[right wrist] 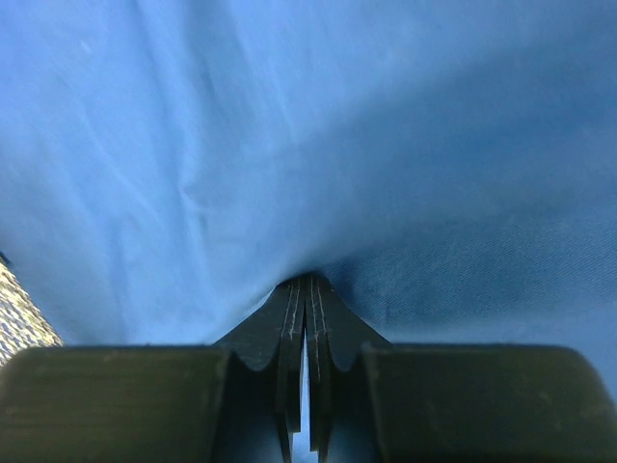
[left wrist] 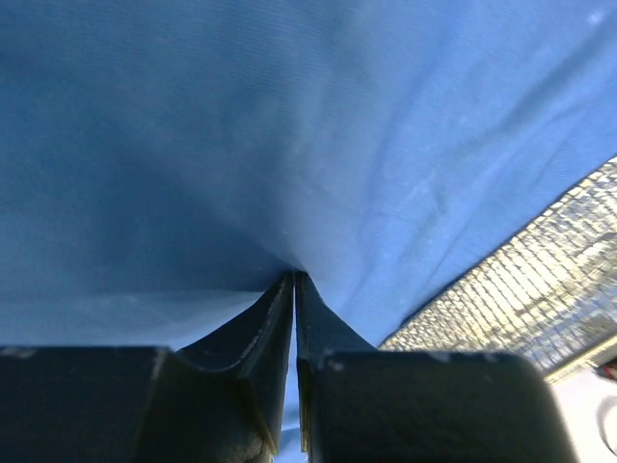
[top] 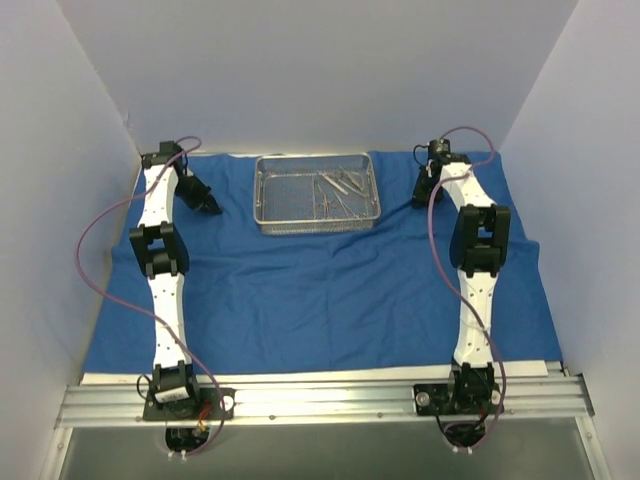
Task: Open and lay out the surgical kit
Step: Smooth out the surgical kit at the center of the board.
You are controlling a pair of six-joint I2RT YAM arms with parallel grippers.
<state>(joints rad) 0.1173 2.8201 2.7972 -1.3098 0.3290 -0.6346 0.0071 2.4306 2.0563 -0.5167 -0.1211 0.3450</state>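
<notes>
The left pincer point(left wrist: 293, 275) is nipped nearly closed on a small pucker of the blue cloth wrap point(left wrist: 289, 116), with creases running out from its tips. The right pincer point(right wrist: 308, 278) is nearly closed on a like pucker of the same cloth. How much fabric sits inside either grip is hidden by the fingers themselves.

Outward from the left pincer, the wire-mesh tray point(top: 320, 222) lies just to its right. Outward from the right pincer, the tray lies just to its left, so it sits between the two. Its long axis runs across from one pincer toward the other, and neither arm looks clearly nearer. The steel instruments point(top: 338, 190) lie in the half of the tray closer to the right pincer, mostly pointing across the short way.

The cloth is spread flat behind both pincers, back toward the arm bases. It likely needs only a tug away from the tray on each side to smooth its far part. Any such pull would have to stay level, since the tray rests on the same sheet.

From above, the wrists mask both sets of tips. The instruments overlap, so their number and kinds are hard to make out. The counter is hidden under the cloth.
</notes>
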